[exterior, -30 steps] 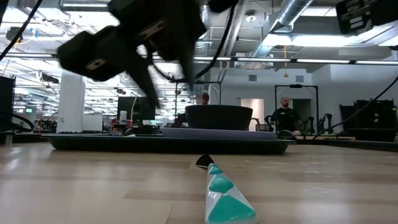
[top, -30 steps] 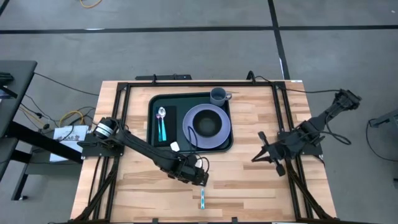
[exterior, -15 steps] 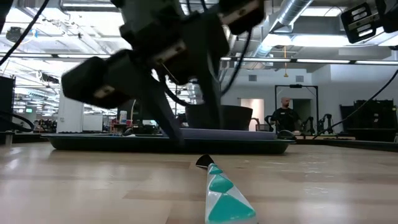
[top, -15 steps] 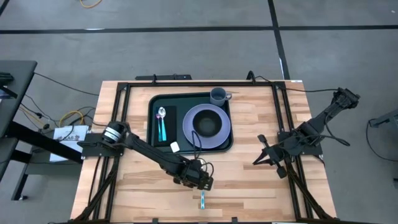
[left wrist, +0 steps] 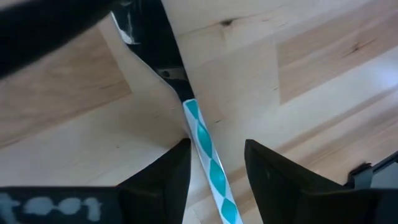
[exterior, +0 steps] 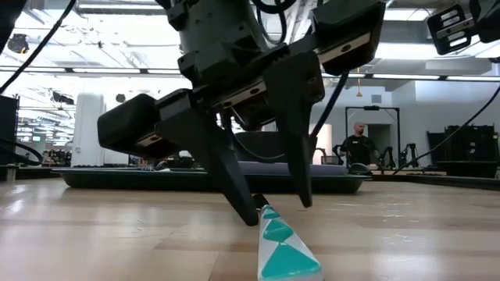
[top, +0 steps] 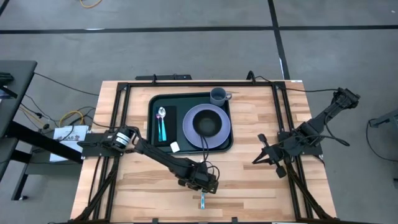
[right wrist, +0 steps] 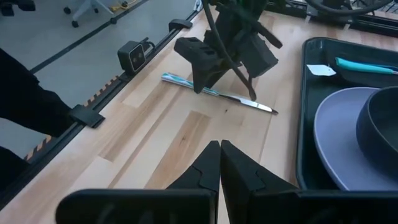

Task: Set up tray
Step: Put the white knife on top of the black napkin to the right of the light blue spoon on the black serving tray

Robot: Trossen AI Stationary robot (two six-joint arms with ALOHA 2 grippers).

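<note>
Tabletop-level and left wrist views show left end effector (exterior: 277, 211) straddling utensil (exterior: 285, 250).

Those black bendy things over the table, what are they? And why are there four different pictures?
They are two robot arms, each ending in a two-finger gripper. One camera looks straight down from above, one sits at table height, and one rides on each arm's wrist.

On the light wooden table lies a large dark green plastic tray holding a round purple plate with a dark bowl on it, a grey mug, and a spoon with a teal handle.

The left gripper is down near the table's front edge, its fingers open on either side of a piece of cutlery with a teal-and-white patterned handle. It is not holding it yet.

The right gripper waits beside the tray, fingers shut, holding nothing.
</note>
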